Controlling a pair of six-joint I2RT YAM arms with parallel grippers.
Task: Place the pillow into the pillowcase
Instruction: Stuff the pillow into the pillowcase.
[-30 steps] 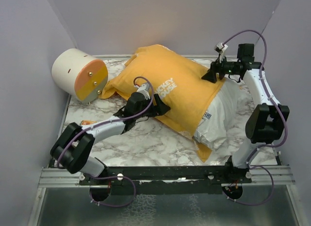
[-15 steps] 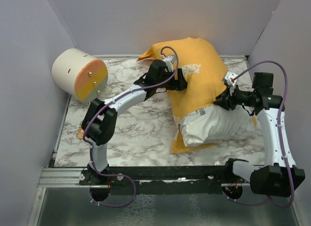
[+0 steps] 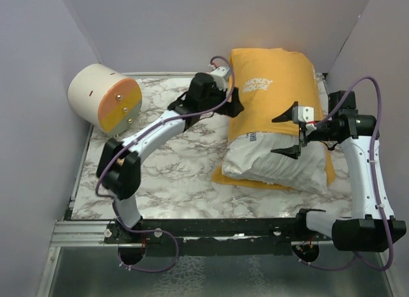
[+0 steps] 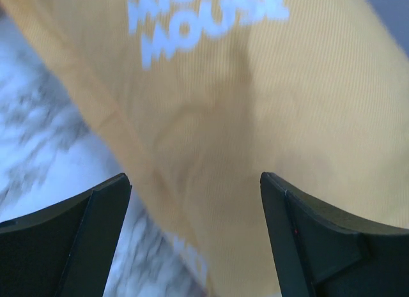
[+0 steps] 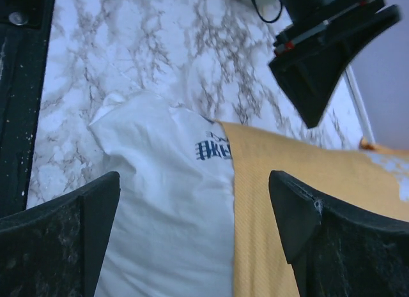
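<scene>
One pillowcase (image 3: 268,108) shifted right, one pillow (image 3: 255,164) protruding

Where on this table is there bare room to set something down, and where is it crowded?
Bare marble lies front centre, bordered by the left arm, the pillow and the front rail; a smaller strip sits between the cylinder and the pillowcase at the back. The right side is crowded.
</scene>
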